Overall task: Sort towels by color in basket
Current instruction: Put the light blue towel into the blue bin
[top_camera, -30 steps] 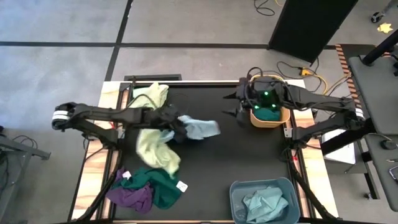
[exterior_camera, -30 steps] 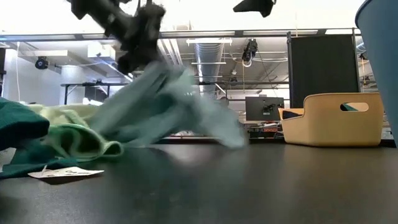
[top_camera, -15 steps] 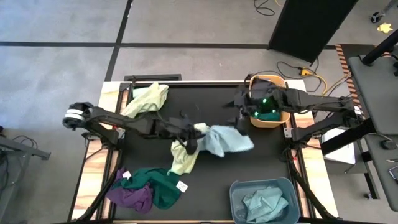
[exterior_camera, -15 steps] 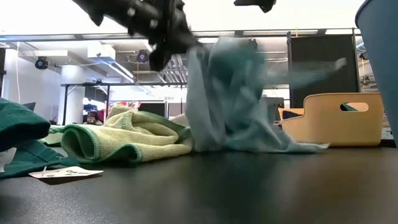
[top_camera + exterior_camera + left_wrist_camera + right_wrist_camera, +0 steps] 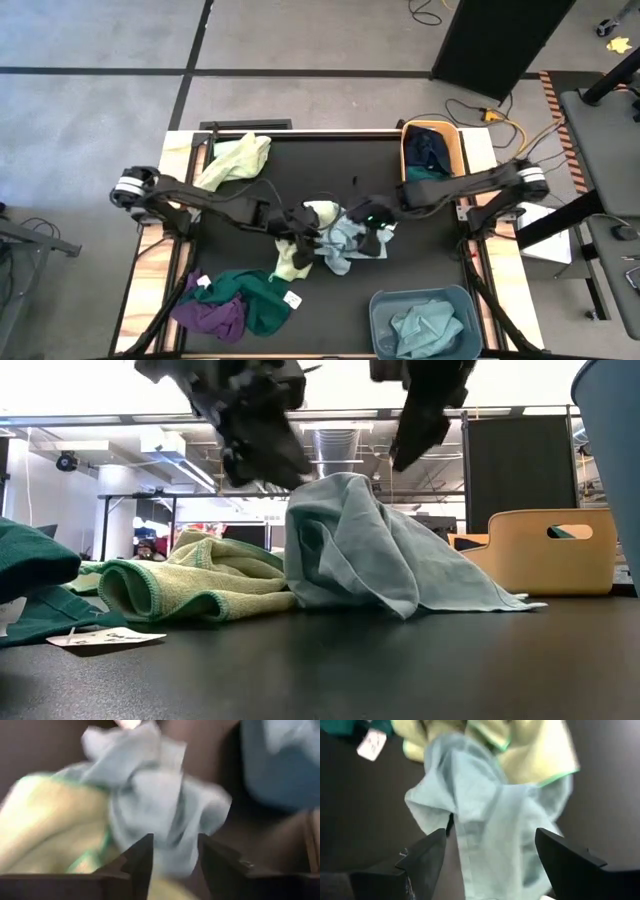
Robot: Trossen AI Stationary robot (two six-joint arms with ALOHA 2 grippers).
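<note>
A light blue towel (image 5: 340, 243) (image 5: 370, 545) lies heaped at the table's middle, resting partly on a pale yellow-green towel (image 5: 292, 255) (image 5: 190, 580). My left gripper (image 5: 174, 856) (image 5: 305, 228) hangs open just above the heap's left side. My right gripper (image 5: 492, 862) (image 5: 372, 230) stands open above its right side, fingers wide apart. Neither gripper holds anything. A second yellow-green towel (image 5: 235, 155) lies at the far left. Teal green (image 5: 255, 295) and purple (image 5: 210, 318) towels lie at the near left.
A tan basket (image 5: 458, 165) at the far right holds navy and teal towels. A blue-grey basket (image 5: 385, 305) at the near right holds a light blue towel (image 5: 425, 325). A white tag (image 5: 105, 639) lies near the teal towel. Bare black tabletop lies between the heap and the baskets.
My left gripper swung the light blue towel toward the table's right, dragging the yellow-green towel along, then let go. The towel has dropped into a heap at the middle. My right gripper has come from over the tan basket toward the near left, down over the heap.
</note>
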